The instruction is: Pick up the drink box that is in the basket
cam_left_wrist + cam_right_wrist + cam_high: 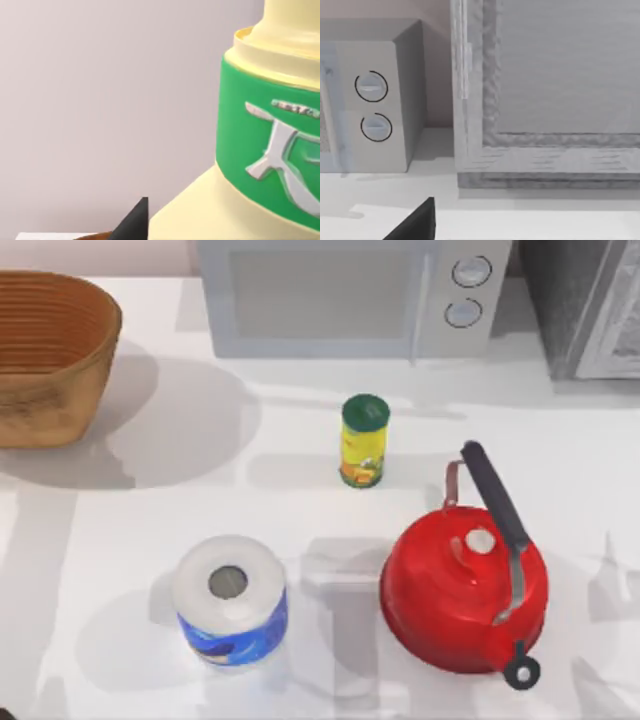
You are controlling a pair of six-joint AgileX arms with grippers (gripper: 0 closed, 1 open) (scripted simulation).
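Drink box sits close up against the left claw; pale yellow, green band with a silver logo, unreadable. Claw grip can't be told. Wicker basket at desk far left. Blue-printed paper roll, green-lidded can, red kettle, microwave.

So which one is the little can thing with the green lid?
Find the big white microwave at the back of the table. Just in front of it stands a small yellow-green cylinder with a dark green lid, upright and alone. It's slimmer than the red kettle and paper roll nearer the front.
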